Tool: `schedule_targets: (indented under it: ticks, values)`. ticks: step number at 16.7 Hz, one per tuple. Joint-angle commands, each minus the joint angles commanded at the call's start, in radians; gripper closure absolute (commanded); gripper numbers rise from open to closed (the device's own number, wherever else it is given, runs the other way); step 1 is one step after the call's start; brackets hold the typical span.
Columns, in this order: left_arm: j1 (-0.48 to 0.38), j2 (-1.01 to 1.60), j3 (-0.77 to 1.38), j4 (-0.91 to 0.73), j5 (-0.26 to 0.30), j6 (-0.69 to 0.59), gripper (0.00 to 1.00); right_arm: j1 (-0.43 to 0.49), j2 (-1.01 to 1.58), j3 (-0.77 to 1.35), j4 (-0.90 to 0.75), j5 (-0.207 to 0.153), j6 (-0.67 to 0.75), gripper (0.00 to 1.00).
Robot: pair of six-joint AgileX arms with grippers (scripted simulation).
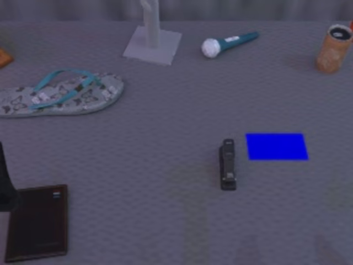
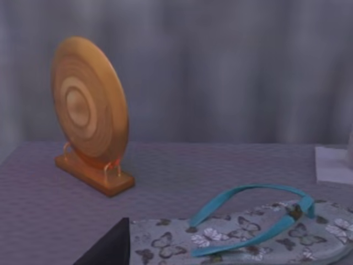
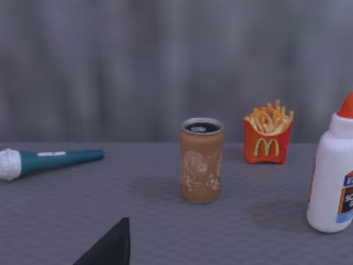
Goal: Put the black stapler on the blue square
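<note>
Left arm (image 1: 5, 185): black, matte, angular tapering shape at table's left edge. Wrist views: black pointed finger tip (image 2: 110, 245) and (image 3: 110, 245), smooth, unmarked. No cables or screws visible.

A rendered test tabletop: a grey textured table (image 1: 165, 221) is sitting before a plain grey curtain (image 3: 165, 66), carrying unrelated props, including a flip-flop (image 1: 60, 95), microphone (image 1: 229, 43) and can (image 3: 202, 160).
</note>
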Motion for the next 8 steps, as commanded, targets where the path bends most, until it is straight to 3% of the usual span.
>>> schedule_targets:
  ticks: [4,8]
  values:
    - [0.000,0.000,0.000,0.000,0.000,0.000,0.00,0.013,0.030,0.030,-0.023,-0.002,0.012,0.00]
    - [0.000,0.000,0.000,0.000,0.000,0.000,0.00,0.078,0.218,0.218,-0.156,-0.005,0.078,0.00]
